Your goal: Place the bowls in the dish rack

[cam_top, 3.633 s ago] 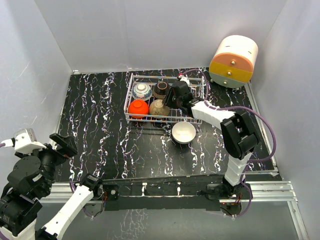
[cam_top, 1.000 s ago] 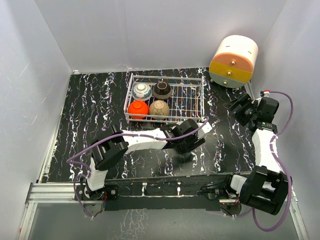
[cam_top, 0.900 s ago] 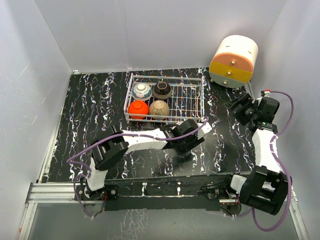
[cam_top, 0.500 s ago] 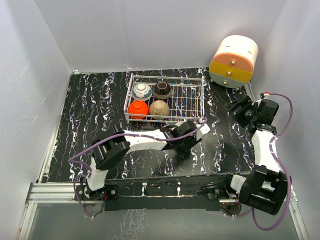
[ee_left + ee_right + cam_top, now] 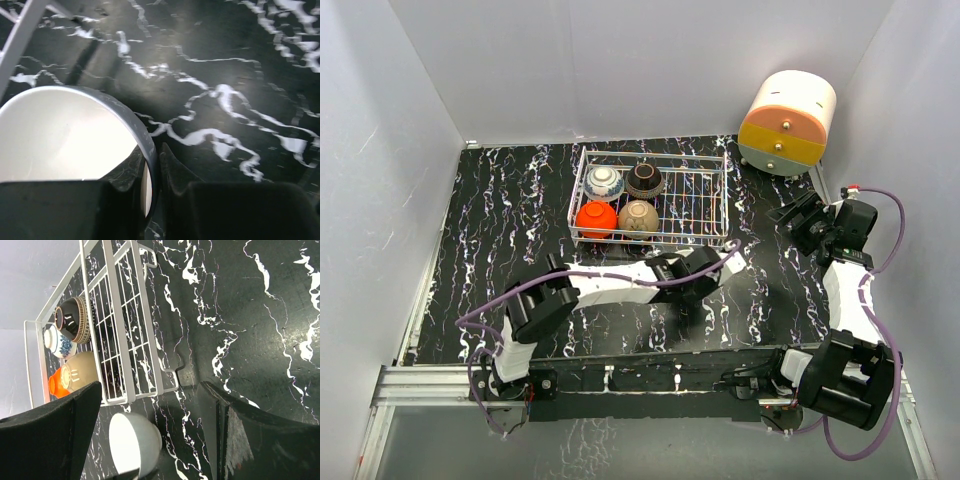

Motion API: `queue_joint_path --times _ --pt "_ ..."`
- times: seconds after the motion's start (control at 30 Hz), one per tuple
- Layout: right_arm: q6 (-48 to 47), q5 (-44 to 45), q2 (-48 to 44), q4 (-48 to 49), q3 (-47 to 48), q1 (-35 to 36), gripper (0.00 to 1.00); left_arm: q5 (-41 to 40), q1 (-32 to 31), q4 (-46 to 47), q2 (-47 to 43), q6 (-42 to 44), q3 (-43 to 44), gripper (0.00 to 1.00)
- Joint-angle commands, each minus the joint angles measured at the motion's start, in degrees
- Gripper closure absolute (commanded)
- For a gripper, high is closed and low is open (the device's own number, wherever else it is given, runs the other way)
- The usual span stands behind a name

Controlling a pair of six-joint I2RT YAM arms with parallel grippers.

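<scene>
Now the left claw (image 5: 150,160) is clamped tight on the rim of the white bowl (image 5: 60,135), one finger inside and one outside. That bowl is outside the dish rack (image 5: 698,196), just below its lower edge near the centre of the top view, over the black marbled worktop (image 5: 500,220). The rack's left half holds the blue-and-white bowl (image 5: 604,181), black bowl (image 5: 645,179), red bowl (image 5: 595,218) and tan bowl (image 5: 638,216). At the right edge, the right claw (image 5: 798,222) gapes wide, holding nothing.
</scene>
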Motion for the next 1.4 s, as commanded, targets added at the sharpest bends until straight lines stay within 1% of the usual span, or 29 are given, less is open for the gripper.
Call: queue_joint_path --times 0.0,0.13,0.2,0.23,0.3,0.4,0.47,0.57,0.73,0.83,1.0,1.2,1.37 --pt "0.2 -1.0 -0.4 3.6 0.1 -0.6 0.21 3.7 -3.6 -7.4 -8.4 -4.3 8.0 1.0" --pt "0.3 -1.3 -0.6 3.7 0.0 -0.8 0.21 7.3 -3.5 -3.0 -18.0 -9.4 7.8 1.0" --pt "0.4 -1.4 -0.6 3.9 -0.2 -0.8 0.21 9.6 -1.8 0.5 -22.0 -11.8 7.3 1.0" --pt "0.4 -1.5 -0.6 4.0 -0.2 -0.8 0.21 11.5 -0.2 2.4 -23.5 -13.6 6.9 1.0" --pt "0.5 -1.8 -0.6 4.0 -0.1 -0.8 0.21 16.9 5.1 7.4 -25.7 -19.0 5.4 1.0" --pt "0.9 -2.2 -0.8 4.2 0.0 -0.8 0.21 22.5 12.8 13.9 -25.9 -25.6 3.4 1.0" --pt "1.0 -2.3 -1.0 4.3 0.1 -0.9 0.21 27.2 17.0 19.1 -24.5 -31.0 2.6 1.0" --pt "1.3 -2.5 -1.0 4.3 0.2 -0.9 0.21 32.7 20.9 26.9 -20.7 -37.4 2.9 1.0" --pt "1.5 -3.0 -0.8 4.4 0.5 -0.9 0.21 37.6 24.4 36.6 -12.1 -46.8 6.4 1.0" --pt "1.4 -3.0 -0.7 4.4 0.2 -0.9 0.21 39.7 25.5 41.3 -5.5 -52.3 10.1 1.0" --pt "1.4 -3.2 -0.3 4.4 0.2 -0.9 0.21 40.8 26.6 48.0 3.4 -59.0 15.0 1.0" --pt "1.2 -3.3 -0.1 4.4 0.0 -0.9 0.21 40.1 28.8 58.3 10.3 -67.1 15.9 1.0" --pt "1.2 -3.3 0.3 4.8 -0.3 -0.9 0.21 39.3 29.3 57.5 13.0 -68.5 17.2 1.0"
